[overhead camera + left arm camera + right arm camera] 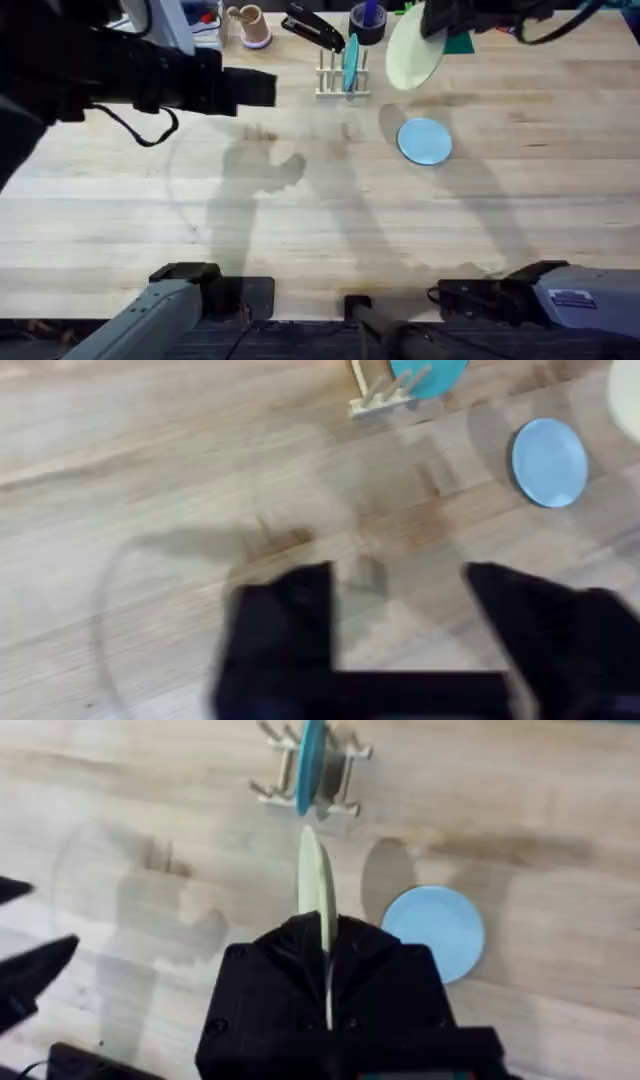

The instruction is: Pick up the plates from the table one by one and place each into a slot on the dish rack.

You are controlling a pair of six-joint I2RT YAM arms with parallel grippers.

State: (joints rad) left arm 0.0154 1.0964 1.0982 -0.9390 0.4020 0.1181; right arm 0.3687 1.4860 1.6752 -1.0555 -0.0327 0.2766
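My right gripper (432,32) hangs above the table (300,200), shut on a pale cream plate (414,56) that stands on edge just right of the dish rack (342,84). In the right wrist view the cream plate (314,885) shows edge-on between the fingers, in line with the rack (268,790). A teal plate (351,62) stands upright in a rack slot. A light blue plate (425,140) lies flat on the table in front of the rack. My left gripper (262,88) hovers open and empty left of the rack, its fingers (290,625) wide apart.
Along the far edge stand a pink mug (248,25), a black stapler (312,28), a dark round holder (368,22) and a green item (458,43). The left arm spans the upper left.
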